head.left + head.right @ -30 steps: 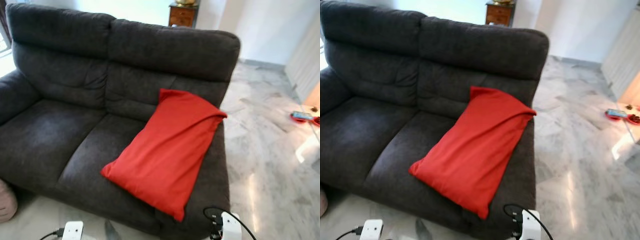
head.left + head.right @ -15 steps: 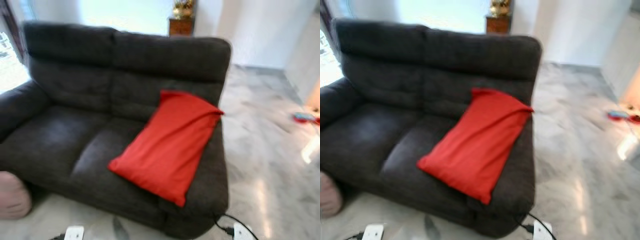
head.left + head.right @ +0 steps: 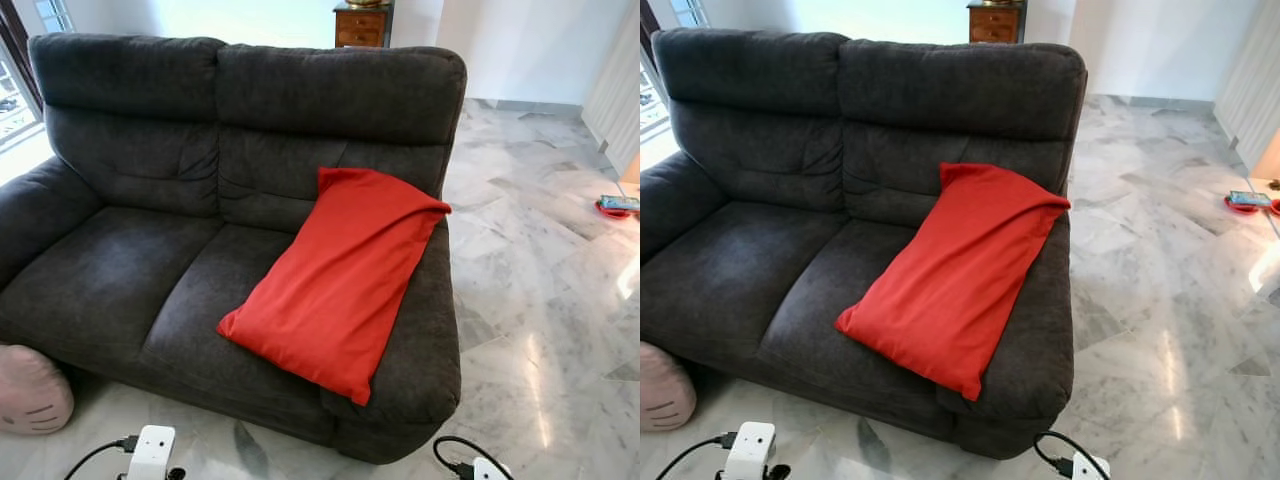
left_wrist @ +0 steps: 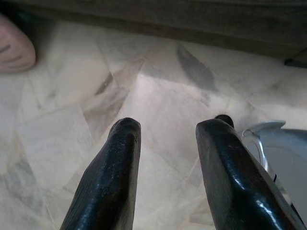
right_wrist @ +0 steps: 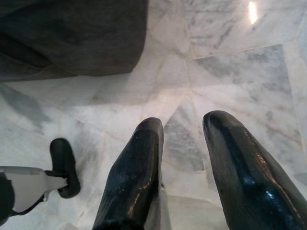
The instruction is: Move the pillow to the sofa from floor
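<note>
Now my left gripper (image 4: pixel 165 127) hangs over the marble floor (image 4: pixel 67 86), fingers spread, holding nothing. My right gripper (image 5: pixel 184 124) hangs low too, also spread. The red pillow (image 3: pixel 340 275) lies slanted on the right side of the dark sofa (image 3: pixel 120 260). A pink cushion (image 3: pixel 30 390) sits on the floor.

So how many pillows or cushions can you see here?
2. A red pillow lies on the sofa's right seat, leaning against the backrest. A pink cushion sits on the floor by the sofa's left front corner, partly cut off. Others may be hidden.
</note>
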Available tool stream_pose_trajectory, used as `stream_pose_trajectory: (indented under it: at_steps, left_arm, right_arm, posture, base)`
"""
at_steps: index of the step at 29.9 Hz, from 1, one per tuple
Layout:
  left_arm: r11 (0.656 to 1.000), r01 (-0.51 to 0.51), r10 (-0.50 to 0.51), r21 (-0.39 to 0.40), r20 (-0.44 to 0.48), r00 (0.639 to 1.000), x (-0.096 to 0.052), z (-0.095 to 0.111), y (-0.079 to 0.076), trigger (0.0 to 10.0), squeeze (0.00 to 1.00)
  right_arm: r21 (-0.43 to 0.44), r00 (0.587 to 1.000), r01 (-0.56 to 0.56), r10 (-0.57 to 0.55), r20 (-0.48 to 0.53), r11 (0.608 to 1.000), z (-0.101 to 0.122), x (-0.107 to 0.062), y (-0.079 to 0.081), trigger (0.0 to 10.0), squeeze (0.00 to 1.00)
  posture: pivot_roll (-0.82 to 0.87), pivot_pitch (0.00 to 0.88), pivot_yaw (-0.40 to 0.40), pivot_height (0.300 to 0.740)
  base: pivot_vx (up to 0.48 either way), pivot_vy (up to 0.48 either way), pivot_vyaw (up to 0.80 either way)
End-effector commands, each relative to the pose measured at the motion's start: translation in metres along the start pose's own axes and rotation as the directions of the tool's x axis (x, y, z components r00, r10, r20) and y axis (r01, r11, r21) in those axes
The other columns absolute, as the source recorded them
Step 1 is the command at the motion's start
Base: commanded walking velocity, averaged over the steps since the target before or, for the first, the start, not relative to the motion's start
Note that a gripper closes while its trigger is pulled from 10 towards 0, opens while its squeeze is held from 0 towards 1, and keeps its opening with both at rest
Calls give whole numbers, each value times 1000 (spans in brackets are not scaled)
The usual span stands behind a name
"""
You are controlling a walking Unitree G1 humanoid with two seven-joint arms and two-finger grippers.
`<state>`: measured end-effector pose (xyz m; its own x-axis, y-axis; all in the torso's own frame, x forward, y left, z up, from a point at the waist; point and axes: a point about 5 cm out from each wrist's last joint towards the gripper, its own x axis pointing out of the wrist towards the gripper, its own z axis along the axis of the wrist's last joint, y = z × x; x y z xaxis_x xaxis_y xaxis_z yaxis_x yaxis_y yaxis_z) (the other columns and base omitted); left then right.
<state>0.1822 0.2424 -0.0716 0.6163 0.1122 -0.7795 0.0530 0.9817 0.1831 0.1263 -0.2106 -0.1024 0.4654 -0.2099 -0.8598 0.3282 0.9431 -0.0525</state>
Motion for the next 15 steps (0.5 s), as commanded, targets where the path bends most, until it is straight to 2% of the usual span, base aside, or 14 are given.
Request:
stream_pose_trajectory:
  at_steps: [1, 6, 7, 9, 13, 15]
  left_arm:
    - [999, 31, -31, 32, 9, 999, 3, 8, -8, 10000, 0]
    - [996, 69, -70, 48, 27, 997, 5, 16, -22, 10000, 0]
    - [994, 92, -95, 62, 35, 995, 6, 19, -30, 10000, 0]
    - [991, 109, -113, 75, 46, 993, 7, 24, -36, 10000, 0]
    - [991, 116, -121, 71, 68, 990, 9, 33, -41, 10000, 0]
    - [991, 116, -122, 68, 80, 989, 9, 37, -41, 10000, 0]
  right_arm:
    - [27, 999, 28, -29, 19, 999, 2, 0, -8, 10000, 0]
    - [30, 997, 67, -67, 21, 997, 0, -2, -23, 10000, 0]
    - [18, 996, 88, -89, 24, 996, -1, -3, -32, 10000, 0]
    - [14, 993, 112, -113, 28, 994, -3, -4, -41, 10000, 0]
    - [4, 984, 179, -180, 14, 984, -8, -7, -59, 10000, 0]
    - [-2, 964, 261, -261, -41, 965, -19, -12, -73, 10000, 0]
  posture:
    - [-79, 0, 57, 740]
    - [-119, 0, 72, 740]
    - [-141, 0, 74, 740]
    - [-145, 0, 71, 740]
    - [-153, 0, 55, 740]
    - [-149, 0, 48, 740]
  base:
    - [0, 0, 0]
    - [0, 0, 0]
    - [0, 0, 0]
    - [0, 0, 0]
    - [0, 0, 0]
    - [0, 0, 0]
